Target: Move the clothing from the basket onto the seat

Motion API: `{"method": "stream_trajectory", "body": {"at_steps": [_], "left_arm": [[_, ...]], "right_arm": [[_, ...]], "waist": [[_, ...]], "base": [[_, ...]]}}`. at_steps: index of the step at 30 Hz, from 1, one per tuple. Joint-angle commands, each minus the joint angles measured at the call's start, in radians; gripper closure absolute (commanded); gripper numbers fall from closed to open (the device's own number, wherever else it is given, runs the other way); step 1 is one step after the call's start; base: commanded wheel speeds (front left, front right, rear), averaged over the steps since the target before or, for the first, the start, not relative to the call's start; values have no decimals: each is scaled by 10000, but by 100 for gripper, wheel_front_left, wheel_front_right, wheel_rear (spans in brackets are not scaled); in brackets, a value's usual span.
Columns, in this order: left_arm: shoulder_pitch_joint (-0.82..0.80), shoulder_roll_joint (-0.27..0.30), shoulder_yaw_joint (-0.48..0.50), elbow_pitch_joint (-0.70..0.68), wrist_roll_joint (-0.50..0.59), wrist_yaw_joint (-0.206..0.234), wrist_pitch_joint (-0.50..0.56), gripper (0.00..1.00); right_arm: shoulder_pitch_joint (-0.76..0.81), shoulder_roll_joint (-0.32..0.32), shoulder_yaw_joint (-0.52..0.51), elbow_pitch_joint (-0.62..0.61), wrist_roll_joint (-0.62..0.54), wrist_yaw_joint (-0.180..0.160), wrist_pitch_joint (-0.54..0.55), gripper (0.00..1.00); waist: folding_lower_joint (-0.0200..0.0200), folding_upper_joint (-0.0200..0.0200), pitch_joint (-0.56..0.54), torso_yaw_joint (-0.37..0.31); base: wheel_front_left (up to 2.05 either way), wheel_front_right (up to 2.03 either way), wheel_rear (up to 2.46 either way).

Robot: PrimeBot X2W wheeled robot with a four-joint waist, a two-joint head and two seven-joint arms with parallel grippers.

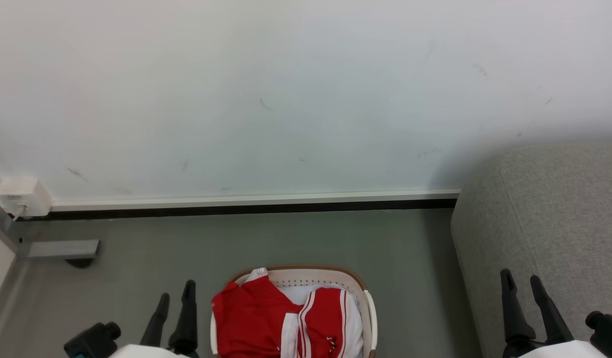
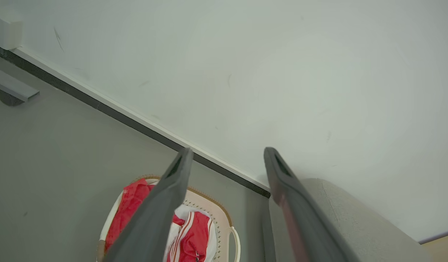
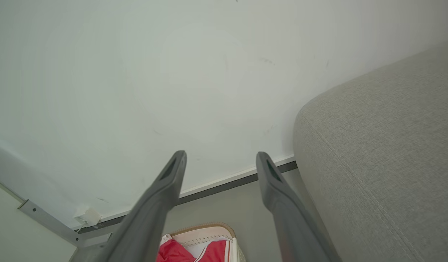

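Left gripper (image 1: 176, 291) at lower left of head view, jaws spread wide, empty, dark fingers (image 1: 186, 318) pointing up and slightly right. Right gripper (image 1: 520, 276) at lower right, also spread wide, empty, tips leaning up and slightly left. Left forearm (image 1: 136, 353) and right forearm (image 1: 559, 350) pale, cut off at bottom edge. Same wide gap between tips in both wrist views.

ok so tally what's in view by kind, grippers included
grippers: 2, left gripper, right gripper
laundry basket: 1
grey sofa: 1
red clothing heap: 1, pieces not countable
white wall box: 1
total: 6
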Motion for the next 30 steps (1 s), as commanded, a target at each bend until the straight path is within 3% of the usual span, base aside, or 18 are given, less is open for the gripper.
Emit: {"method": "stream_trajectory", "body": {"at_steps": [1, 30], "left_arm": [[-11, 82, -13, -110, 330, 24, -133, 0], [266, 120, -223, -272, 3752, 183, -860, 0]], "right_arm": [[-9, -79, 37, -76, -267, -10, -86, 0], [185, -29, 154, 49, -3043, -14, -837, 0]], "waist": [[0, -1, 1, 1], [0, -1, 2, -13]], "base": [[0, 0, 0], [0, 0, 0]]}}
